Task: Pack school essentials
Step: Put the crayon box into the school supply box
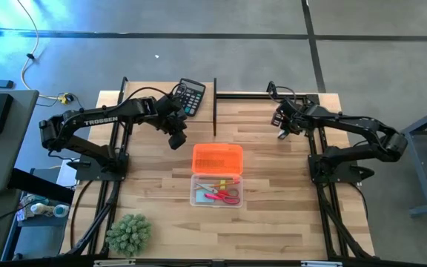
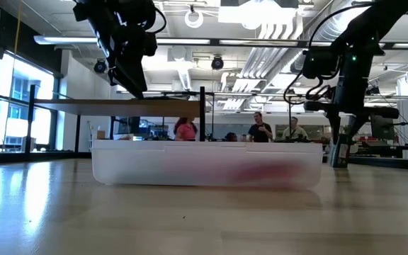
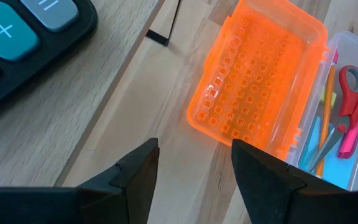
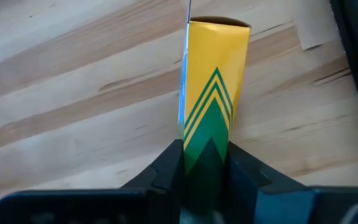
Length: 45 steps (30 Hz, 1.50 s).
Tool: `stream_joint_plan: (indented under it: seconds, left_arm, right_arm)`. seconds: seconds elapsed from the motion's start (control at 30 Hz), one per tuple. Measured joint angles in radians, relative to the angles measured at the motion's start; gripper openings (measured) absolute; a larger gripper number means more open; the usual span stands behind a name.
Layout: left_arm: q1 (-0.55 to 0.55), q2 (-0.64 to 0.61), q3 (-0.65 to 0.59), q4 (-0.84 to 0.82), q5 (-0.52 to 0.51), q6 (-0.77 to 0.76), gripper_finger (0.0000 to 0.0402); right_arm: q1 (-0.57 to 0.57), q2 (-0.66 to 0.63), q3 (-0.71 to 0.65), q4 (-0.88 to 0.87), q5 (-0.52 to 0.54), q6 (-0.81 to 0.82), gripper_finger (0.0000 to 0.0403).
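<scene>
A clear box (image 1: 217, 194) sits mid-table with its orange lid (image 1: 217, 157) folded open toward the far edge. Inside lie red-handled scissors (image 3: 356, 106), thin pencils (image 3: 325, 118) and a pale blue note pad (image 3: 337, 171). My left gripper (image 3: 194, 146) hangs open above the bare wood, left of the lid and near the calculator, with nothing between its fingers. At the far right, my right gripper (image 1: 281, 132) points steeply down at the table and is shut on the yellow-and-green crayon box (image 4: 216, 74). My right gripper pinches the crayon box by its two long sides (image 4: 188, 134), near the end closest to the wrist, between its two fingers (image 4: 166, 171). The fingers come from above, slanting down. The box stretches away from them with its narrow chevron side up, over the wood; whether it is lifted I cannot tell.
A black calculator (image 1: 190, 96) lies at the far edge beside my left gripper. A spiky green plant (image 1: 128, 233) stands at the near left corner. A black upright post (image 1: 215, 107) rises behind the lid. People (image 2: 261, 127) stand in the room beyond the table.
</scene>
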Motion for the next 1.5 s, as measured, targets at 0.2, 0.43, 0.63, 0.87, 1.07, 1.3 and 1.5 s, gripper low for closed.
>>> stream_joint_plan:
  seconds: [0.2,0.43,0.63,0.87,1.07,1.3,1.5]
  left_arm:
    - [0.000,0.000,0.000,-0.001,0.000,0.000,0.0190]
    - [0.000,0.000,0.000,-0.002,0.000,-0.027,0.0190]
    - [0.000,0.000,0.000,-0.006,0.002,-0.054,0.0190]
    - [-0.008,0.000,0.000,-0.033,0.014,-0.090,0.0190]
    - [-0.038,0.000,0.000,-0.070,0.015,-0.080,0.0190]
    - [-0.093,0.000,0.000,-0.084,0.092,-0.041,0.0190]
    - [-0.163,0.000,0.000,-0.084,0.131,-0.037,0.0190]
  right_arm:
    - [0.019,0.000,0.019,-0.011,-0.052,-0.073,0.0075]
    - [0.083,0.000,0.111,-0.021,-0.065,-0.191,0.0074]
    - [0.162,0.000,0.218,-0.065,-0.065,-0.278,0.0074]
    - [0.262,0.000,0.330,-0.063,-0.064,-0.326,0.0074]
    - [0.379,0.000,0.394,-0.059,-0.048,-0.317,0.0074]
    - [0.529,0.000,0.420,0.031,-0.026,-0.200,0.0074]
    - [0.653,0.000,0.420,0.209,0.016,-0.160,0.0074]
